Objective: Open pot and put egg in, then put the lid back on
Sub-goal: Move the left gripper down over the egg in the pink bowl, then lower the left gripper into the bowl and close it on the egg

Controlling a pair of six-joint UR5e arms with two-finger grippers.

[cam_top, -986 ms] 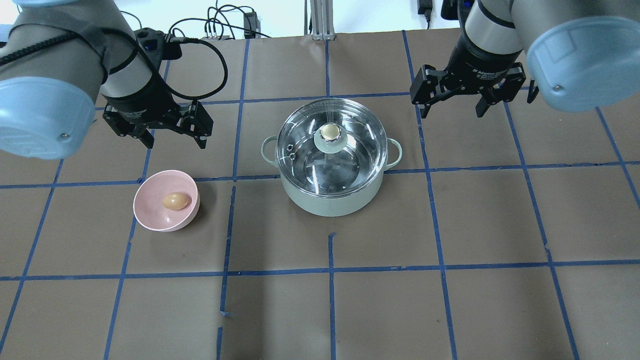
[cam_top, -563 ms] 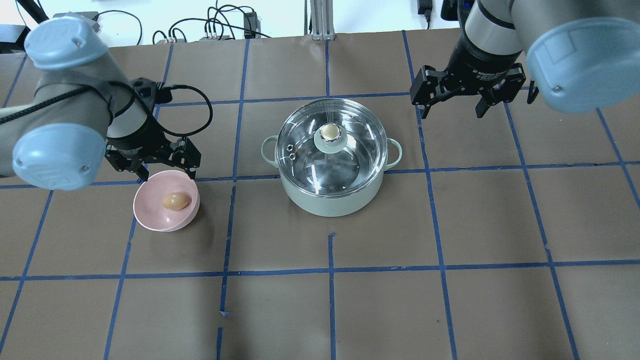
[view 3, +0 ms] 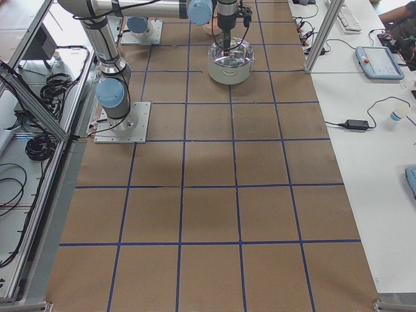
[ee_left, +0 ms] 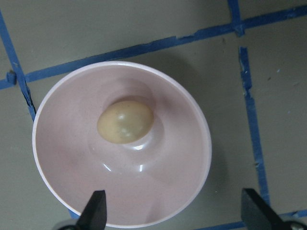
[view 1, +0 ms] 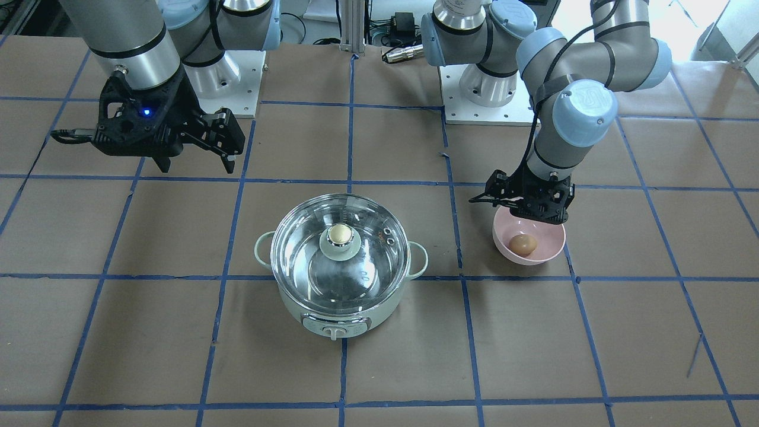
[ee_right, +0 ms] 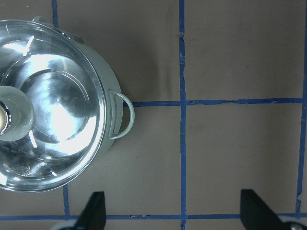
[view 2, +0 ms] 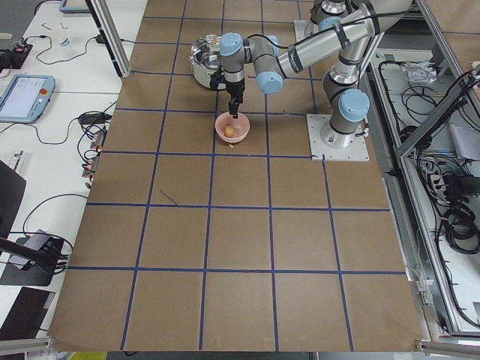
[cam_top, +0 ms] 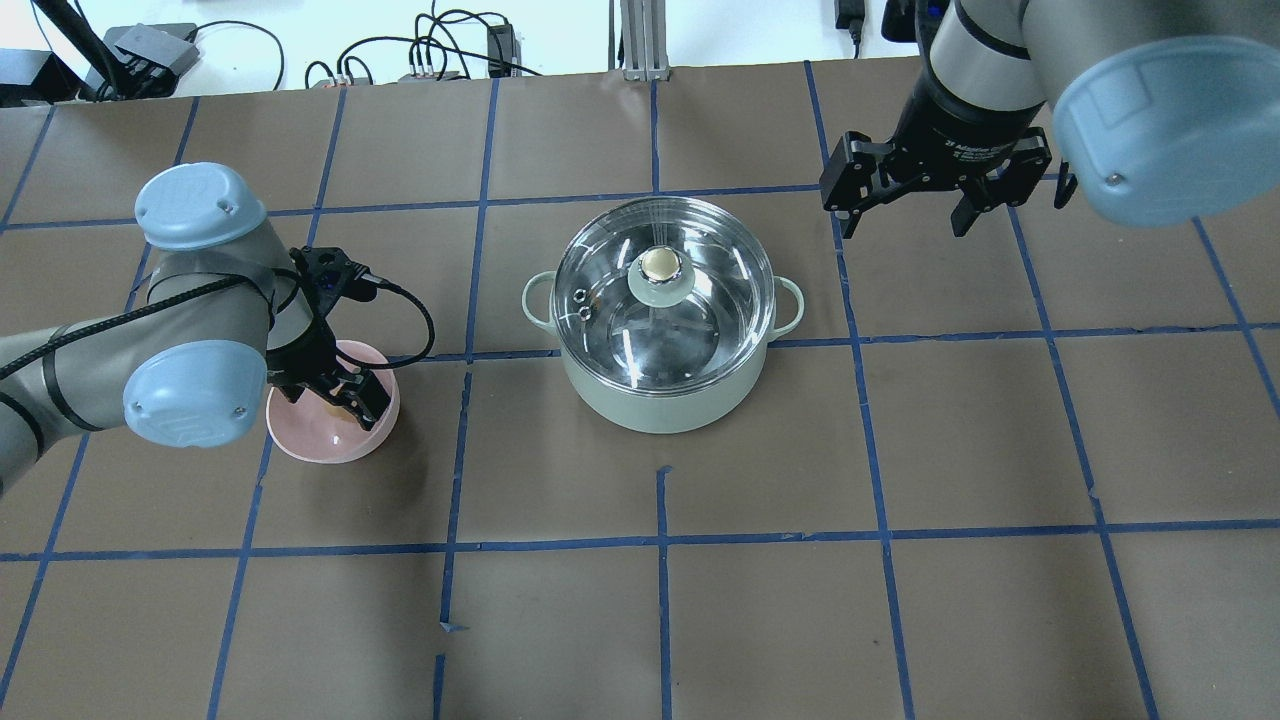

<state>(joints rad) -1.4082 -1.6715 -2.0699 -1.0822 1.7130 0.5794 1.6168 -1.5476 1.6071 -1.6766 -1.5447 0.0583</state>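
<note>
So the left gripper (view 1: 533,213) is hanging right over the small pink round bowl (ee_left: 180,163), fingers spread wide, nothing between them yet. The small light-brown oval egg (ee_left: 125,121) is sitting in the bottom of that bowl. From the wrist cam it's a bit ahead of the fingertips and off toward one finger, not centred, and nothing is touching it as far as I can see.

I'd say we're at the reach-for-the-egg step. The next move probably needs a small shuffle to centre over the egg, a drop into the bowl, then a gentle squeeze.

The right gripper (cam_top: 905,215) is also wide open and empty, up beside the round mint-green cooking pot (cam_top: 660,400). The clear glass lid (cam_top: 700,320) is on, so someone has to grab its gold-topped knob (cam_top: 659,264) before the egg goes in.
</note>
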